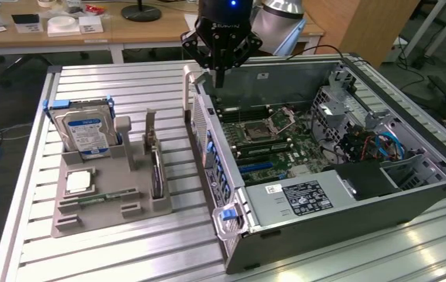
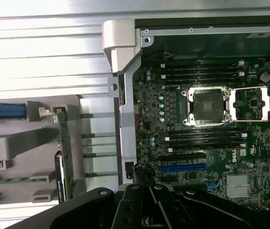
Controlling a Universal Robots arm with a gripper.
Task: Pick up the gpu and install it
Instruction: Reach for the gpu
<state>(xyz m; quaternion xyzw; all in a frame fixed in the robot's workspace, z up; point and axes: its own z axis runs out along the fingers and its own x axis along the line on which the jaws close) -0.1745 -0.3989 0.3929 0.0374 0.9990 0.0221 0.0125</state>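
Observation:
The gpu point(image 1: 157, 173) stands on edge in the grey holder point(image 1: 105, 220) at the exterior view's left, a thin dark slab with its silver bracket end upright. In the wrist view the gpu point(image 2: 64, 152) shows its green board edge and black cooler. My gripper point(image 1: 218, 79) hangs shut with nothing in it above the far corner of the open computer case point(image 1: 348, 217), well away from the gpu. The shut black gripper point(image 2: 150, 191) also appears in the wrist view over the motherboard point(image 2: 206, 148), near its blue slot point(image 2: 182, 168).
The holder also carries a hard drive point(image 1: 88, 132) in a blue frame, a silver processor point(image 1: 77, 182) and a memory stick point(image 1: 101, 198). The case lies on its side on the slatted metal table point(image 1: 128, 258), with cables and a power supply point(image 1: 309, 197) inside. Desks stand behind.

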